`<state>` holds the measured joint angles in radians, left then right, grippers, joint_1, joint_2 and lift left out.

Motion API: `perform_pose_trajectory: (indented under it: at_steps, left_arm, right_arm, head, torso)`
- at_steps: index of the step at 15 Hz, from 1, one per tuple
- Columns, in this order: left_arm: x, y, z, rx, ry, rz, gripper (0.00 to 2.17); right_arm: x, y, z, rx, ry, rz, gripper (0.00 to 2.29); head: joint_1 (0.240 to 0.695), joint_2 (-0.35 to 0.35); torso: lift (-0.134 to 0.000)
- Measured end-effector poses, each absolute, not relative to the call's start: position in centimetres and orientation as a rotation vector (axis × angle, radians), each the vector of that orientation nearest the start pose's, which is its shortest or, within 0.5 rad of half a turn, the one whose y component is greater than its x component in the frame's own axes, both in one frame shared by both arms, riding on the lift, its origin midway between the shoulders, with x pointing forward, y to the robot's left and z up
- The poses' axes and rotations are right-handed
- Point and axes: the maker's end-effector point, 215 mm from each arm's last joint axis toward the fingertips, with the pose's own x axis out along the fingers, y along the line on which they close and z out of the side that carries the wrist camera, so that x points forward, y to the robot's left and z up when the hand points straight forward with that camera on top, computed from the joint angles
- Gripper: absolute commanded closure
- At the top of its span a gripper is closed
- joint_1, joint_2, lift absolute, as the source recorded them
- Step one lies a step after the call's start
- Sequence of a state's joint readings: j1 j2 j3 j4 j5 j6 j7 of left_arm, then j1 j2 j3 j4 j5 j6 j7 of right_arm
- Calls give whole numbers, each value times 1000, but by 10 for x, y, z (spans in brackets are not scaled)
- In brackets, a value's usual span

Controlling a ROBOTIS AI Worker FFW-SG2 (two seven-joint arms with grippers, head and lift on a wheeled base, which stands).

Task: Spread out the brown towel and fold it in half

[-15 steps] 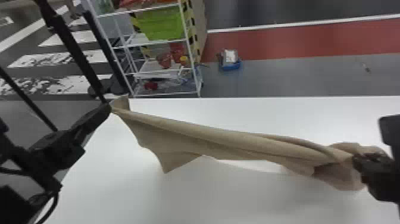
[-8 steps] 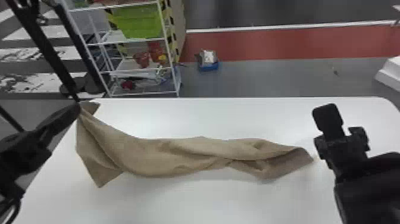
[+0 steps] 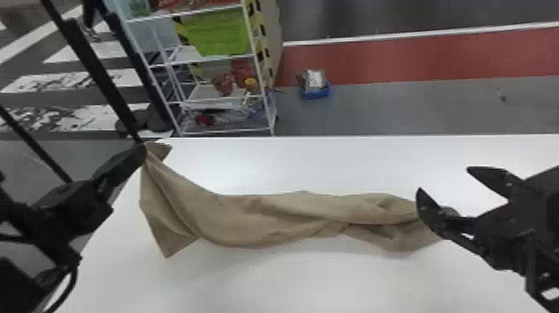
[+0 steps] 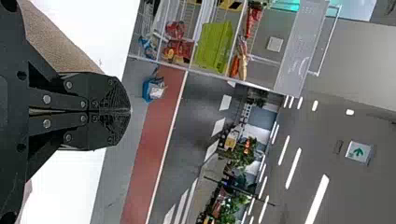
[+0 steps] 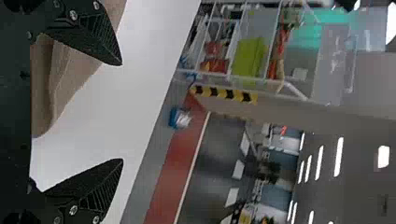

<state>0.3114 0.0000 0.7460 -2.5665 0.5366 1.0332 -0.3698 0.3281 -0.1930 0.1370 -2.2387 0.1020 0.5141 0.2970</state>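
In the head view, the brown towel (image 3: 266, 220) lies in a long, bunched band across the white table (image 3: 316, 283), running from the far left edge toward the right side. The left gripper (image 3: 144, 150) holds one end of it at the far left, with a small flap of cloth poking out past the fingertips; from there the cloth hangs down in creases, and a pointed corner sits nearer, on the left. Toward the right the band is twisted, with one layer rolled over another, and its right end lies just by the right gripper (image 3: 445, 180). That gripper's two fingers stand wide apart with no cloth pinched between them, one finger in front of the towel's end as seen from the head.

In the left wrist view, the fingers are pressed together, and a stretch of towel shows beside them over the table; whether any cloth is caught between them is hard to tell from this side.

In the right wrist view, the fingers are spread wide, with towel beyond one of them and white table showing in the gap.

As for progress, the job looks to be in its early part: one end is in hand, but the towel is neither opened out nor flat. Gripping the right end, pulling the cloth open, laying it smooth and folding it in half all seem left to do.
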Motion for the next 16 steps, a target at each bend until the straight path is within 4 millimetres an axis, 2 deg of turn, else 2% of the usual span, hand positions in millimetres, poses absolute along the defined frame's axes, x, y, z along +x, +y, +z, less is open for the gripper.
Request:
perform_pose_trajectory:
  at_steps: [2,3,7,12,16]
  left_arm:
    - [407,385,-217,-262,196,-35,1615]
    - [406,385,-217,-261,198,-35,1615]
    - [405,385,-218,-260,200,-36,1615]
    - [402,390,-219,-259,203,-30,1615]
    - [401,390,-220,-259,205,-29,1615]
  right_arm:
    - [447,-92,-314,-206,195,616,194]
    - [443,-80,-321,-200,242,686,194]
    - [433,-59,-353,-159,439,835,198]
    - [435,-55,-399,-268,558,819,232]
    - [444,-60,-418,-374,586,775,323]
  head:
    - [695,350]
    - [695,350]
    - [695,350]
    - [695,350]
    - [695,350]
  torso:
    - [-124]
    - [-124]
    - [-124]
    - [-124]
    - [-124]
